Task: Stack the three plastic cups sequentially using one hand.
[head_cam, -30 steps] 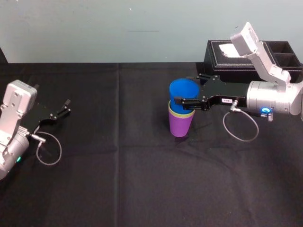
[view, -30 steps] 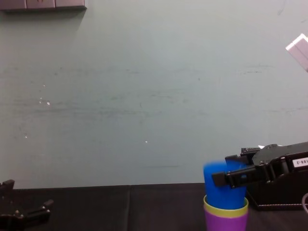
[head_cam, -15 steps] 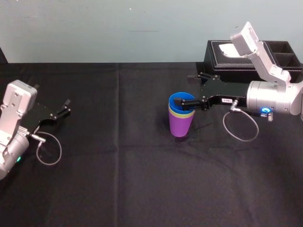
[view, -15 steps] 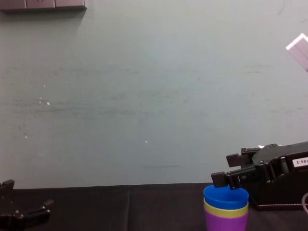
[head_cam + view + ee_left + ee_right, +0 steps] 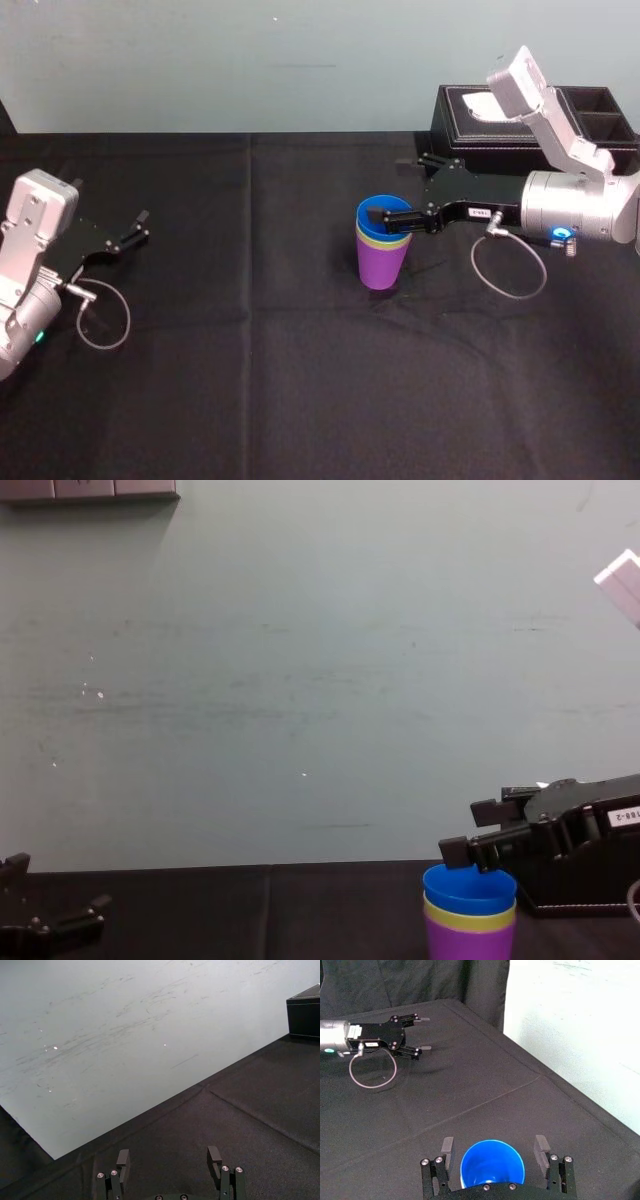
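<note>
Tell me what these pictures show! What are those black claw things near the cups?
This is a robot with two arms, each ending in a claw called a gripper. One camera looks down from its head, one looks forward from its chest, and one rides on each wrist. On the black table three cups are nested: the purple cup lowest, the yellow-green cup inside it, the blue cup on top. The right gripper is open above the blue cup's rim, gripping nothing. The left gripper is parked open on the left. A black tissue box stands behind.
</note>
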